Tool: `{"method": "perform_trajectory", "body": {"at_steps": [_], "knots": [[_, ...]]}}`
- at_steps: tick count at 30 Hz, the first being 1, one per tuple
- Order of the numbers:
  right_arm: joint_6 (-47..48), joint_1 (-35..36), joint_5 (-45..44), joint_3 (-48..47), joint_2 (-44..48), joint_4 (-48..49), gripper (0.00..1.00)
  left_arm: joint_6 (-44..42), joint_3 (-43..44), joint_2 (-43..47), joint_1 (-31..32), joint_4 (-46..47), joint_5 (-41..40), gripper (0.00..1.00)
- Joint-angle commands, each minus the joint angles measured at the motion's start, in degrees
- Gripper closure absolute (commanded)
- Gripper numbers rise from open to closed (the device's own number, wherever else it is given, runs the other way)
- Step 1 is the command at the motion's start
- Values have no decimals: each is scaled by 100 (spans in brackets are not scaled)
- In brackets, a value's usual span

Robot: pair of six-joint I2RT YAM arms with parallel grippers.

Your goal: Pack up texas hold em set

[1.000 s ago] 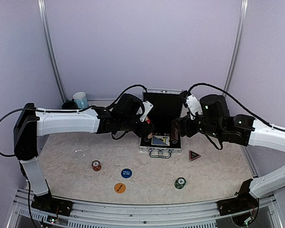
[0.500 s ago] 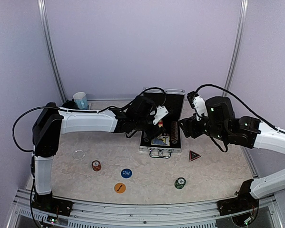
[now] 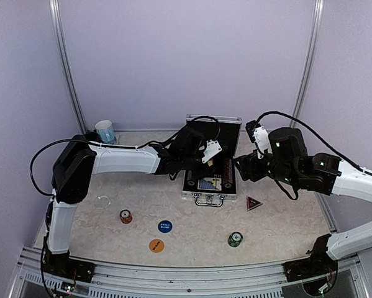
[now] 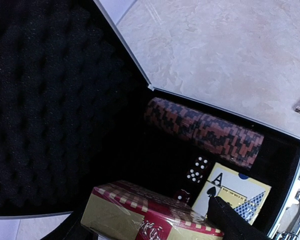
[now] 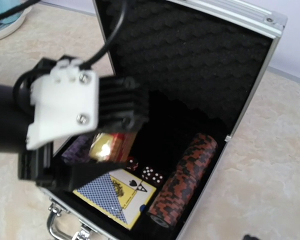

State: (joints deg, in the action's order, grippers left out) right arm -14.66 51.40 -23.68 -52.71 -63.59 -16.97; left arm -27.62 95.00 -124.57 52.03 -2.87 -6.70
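The silver case (image 3: 195, 195) lies open in the middle, its foam-lined lid (image 3: 214, 132) upright. Inside are a roll of red-and-black chips (image 4: 205, 128), dark dice (image 4: 198, 169) and a blue-backed ace deck (image 4: 236, 192). My left gripper (image 3: 201, 166) reaches into the case, shut on a red-and-gold card deck (image 4: 150, 212) held well above the floor of the case. From the right wrist the same deck (image 5: 109, 145) shows between the left gripper's black fingers (image 5: 82, 172). My right gripper (image 3: 237, 167) hovers open at the case's right side, holding nothing.
On the table in front lie a red chip stack (image 3: 126, 216), a blue button (image 3: 165, 226), an orange button (image 3: 156, 246), a green chip stack (image 3: 235, 238) and a dark triangular marker (image 3: 253, 202). A clear ring (image 3: 102, 201) lies left. Mugs (image 3: 104, 131) stand at the back left.
My left arm has stretched to the right, carrying the deck over and into the case. My right arm has drawn back a little to the right.
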Motion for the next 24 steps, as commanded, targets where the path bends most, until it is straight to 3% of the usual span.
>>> {"method": "perform_trajectory", "body": {"at_steps": [1,17,24], "knots": [[-68,-31,17,46,5,-12,22,-274,232,-115,-69,633,-226,28],[-69,-33,52,58,-110,50,22,-484,573,-590,-134,833,-452,24],[-67,-33,89,59,-143,82,22,-423,649,-690,-117,894,-559,14]]}}
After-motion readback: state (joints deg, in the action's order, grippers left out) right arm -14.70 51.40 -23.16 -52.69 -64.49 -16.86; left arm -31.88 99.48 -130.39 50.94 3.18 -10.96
